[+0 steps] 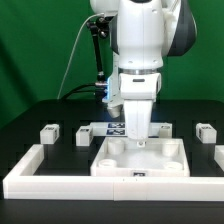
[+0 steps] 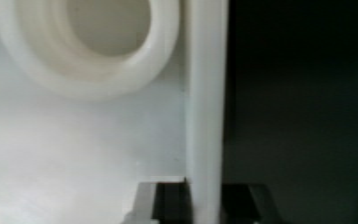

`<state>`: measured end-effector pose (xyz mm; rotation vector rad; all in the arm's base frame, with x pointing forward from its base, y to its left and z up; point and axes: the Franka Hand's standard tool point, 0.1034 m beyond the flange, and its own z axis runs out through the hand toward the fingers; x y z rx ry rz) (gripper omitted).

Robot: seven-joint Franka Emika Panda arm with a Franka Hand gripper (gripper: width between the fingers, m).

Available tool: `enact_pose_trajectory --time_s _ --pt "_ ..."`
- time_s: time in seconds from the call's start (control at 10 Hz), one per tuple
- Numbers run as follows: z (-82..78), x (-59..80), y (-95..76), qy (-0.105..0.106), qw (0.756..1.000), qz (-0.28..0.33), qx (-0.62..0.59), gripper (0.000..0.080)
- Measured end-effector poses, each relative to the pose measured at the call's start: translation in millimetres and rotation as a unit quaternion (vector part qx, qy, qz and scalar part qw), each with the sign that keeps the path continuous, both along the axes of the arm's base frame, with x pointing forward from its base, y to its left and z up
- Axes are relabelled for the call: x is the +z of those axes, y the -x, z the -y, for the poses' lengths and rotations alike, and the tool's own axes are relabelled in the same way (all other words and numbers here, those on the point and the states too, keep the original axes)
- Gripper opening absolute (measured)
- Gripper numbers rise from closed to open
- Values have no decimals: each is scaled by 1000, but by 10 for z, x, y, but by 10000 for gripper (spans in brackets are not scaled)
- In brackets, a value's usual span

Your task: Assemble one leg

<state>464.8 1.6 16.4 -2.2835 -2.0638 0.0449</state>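
Observation:
The white square tabletop [image 1: 160, 160] lies in the middle of the black table, its underside with round sockets facing up. My gripper [image 1: 136, 139] stands upright over its far rim. In the wrist view the tabletop's thin white rim [image 2: 202, 100] runs straight between my two dark fingers [image 2: 167, 205], which press on it from both sides, so the gripper [image 2: 204, 204] is shut on the rim. A round socket [image 2: 87, 40] shows beside it. Small white legs lie apart on the table: one [image 1: 50, 131] and another [image 1: 85, 136] on the exterior view's left, one [image 1: 205, 131] on its right.
The long white low border wall [image 1: 80, 180] runs along the front and up the exterior view's left. The marker board [image 1: 110, 128] lies flat behind the tabletop. A black stand beside a blue light [image 1: 100, 70] rises at the back.

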Motion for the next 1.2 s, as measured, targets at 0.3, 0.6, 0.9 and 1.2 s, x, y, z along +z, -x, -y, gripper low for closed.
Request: enact_pose_trajectory --time_s 0.3,0.6,0.9,1.2 --pt "7 4 -2 1 1000 -4 -3 62" --pt "-46 -5 -22 -3 1000 6 15 61" --pt "-401 -14 -22 -13 999 10 45 62" --pt "-614 -30 -71 -17 999 11 50 62"
